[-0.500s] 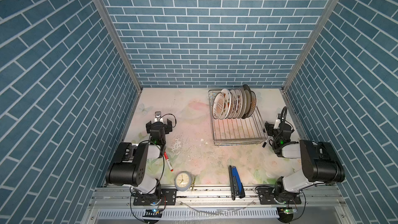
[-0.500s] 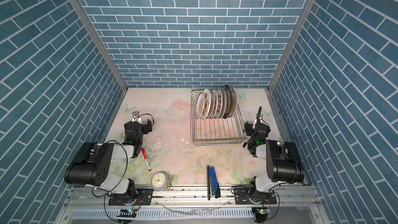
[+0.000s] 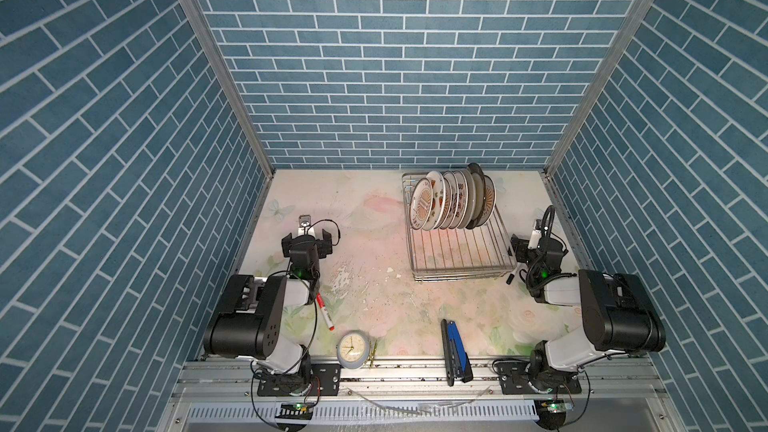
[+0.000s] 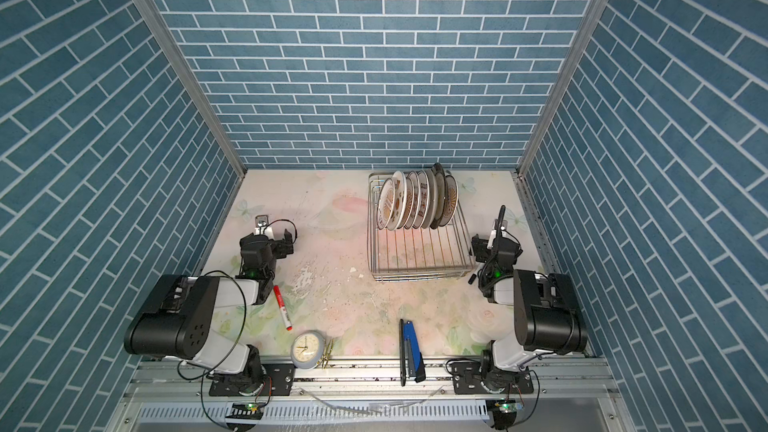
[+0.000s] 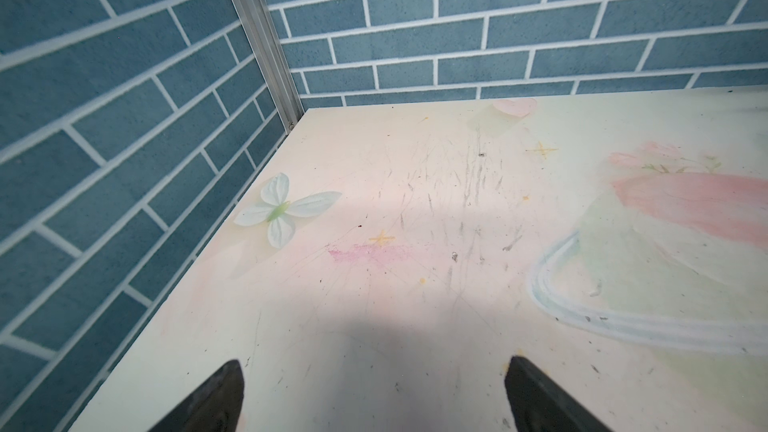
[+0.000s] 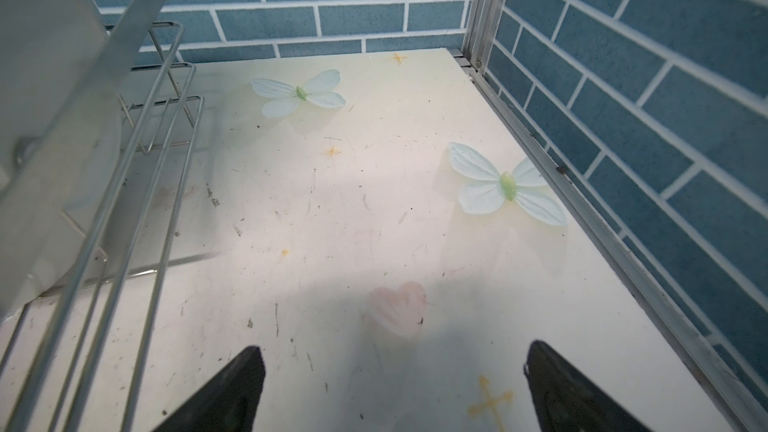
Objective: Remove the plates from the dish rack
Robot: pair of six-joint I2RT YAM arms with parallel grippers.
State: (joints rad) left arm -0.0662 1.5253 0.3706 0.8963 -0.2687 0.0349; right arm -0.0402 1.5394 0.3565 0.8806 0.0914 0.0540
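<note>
With both arms low and nothing in hand, we start at the left end effector (image 5: 374,388): jaws spread wide, only bare surface (image 5: 415,284) between them, no plate anywhere near. It sits out at nine o'clock, well apart from the action.

Across to the right end effector (image 6: 395,376): jaws just as wide, just as empty. In both top views it waits just beside the three o'clock side of the dish rack (image 3: 461,278).

The plates (image 3: 451,201) stand on edge in a tight row across the twelve o'clock end of the rack, faces turned toward nine o'clock. The rest of the rack is bare wire. Not one plate is out yet, so I'd call this the very start, with the first reach to come.

How to do it well? The right arm looks the natural pick, being closest. I'd take the end plate at three o'clock, which has free space on its outer side. Come down from above, straddle the top of the rim with the jaws, and close firmly. Lift straight up until the plate clears the prongs before swinging away. The row is packed, so a sideways pull could drag a neighbour along. Open surface lies at six o'clock of the rack, short of the blue stapler (image 3: 455,344).
</note>
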